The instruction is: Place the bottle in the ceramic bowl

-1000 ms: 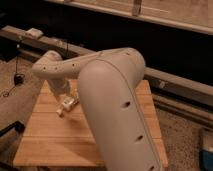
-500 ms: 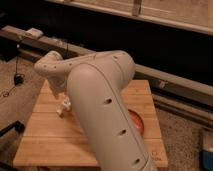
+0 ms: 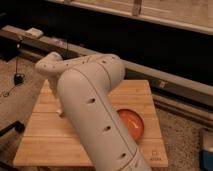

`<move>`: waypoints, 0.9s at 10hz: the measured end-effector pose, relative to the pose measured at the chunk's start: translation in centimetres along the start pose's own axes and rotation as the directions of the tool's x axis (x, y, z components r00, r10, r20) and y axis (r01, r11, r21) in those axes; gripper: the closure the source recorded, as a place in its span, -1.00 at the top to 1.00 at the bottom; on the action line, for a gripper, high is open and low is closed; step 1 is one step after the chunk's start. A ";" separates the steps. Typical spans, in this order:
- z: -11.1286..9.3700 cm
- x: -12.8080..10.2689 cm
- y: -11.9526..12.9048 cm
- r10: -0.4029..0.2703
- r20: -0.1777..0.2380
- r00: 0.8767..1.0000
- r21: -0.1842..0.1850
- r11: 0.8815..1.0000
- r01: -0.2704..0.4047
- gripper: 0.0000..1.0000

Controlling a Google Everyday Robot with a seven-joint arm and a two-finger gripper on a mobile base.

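The orange-red ceramic bowl (image 3: 132, 123) sits on the right part of the wooden table (image 3: 47, 142), partly hidden behind my white arm (image 3: 95, 110). My gripper (image 3: 61, 108) hangs low over the table's left part, just under the arm's elbow, hidden from view. It is well to the left of the bowl. Only the bottle's pale end is visible, at the arm's left edge; the arm hides the gripper's surroundings and the table's middle.
A dark rail with cables runs behind the table from upper left to right. A small dark object (image 3: 18, 78) hangs on a cord at the left. The floor is speckled grey, with a blue-edged thing (image 3: 207, 150) at the right edge.
My arm has swung leftward across the view, uncovering the orange-red bowl at the right. The gripper has stayed over the table's left part, now more hidden by the arm.
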 end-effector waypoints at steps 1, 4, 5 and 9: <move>0.5 -0.2 -0.1 0.003 -0.007 1.000 0.005 1.000 -0.003 0.30; 1.7 -0.6 -0.7 0.012 -0.025 1.000 0.021 1.000 -0.012 0.30; 1.8 -0.8 -1.2 0.019 -0.026 0.999 0.023 1.000 -0.018 0.30; 2.9 -1.4 -2.6 0.045 -0.043 0.998 0.030 0.999 -0.044 0.30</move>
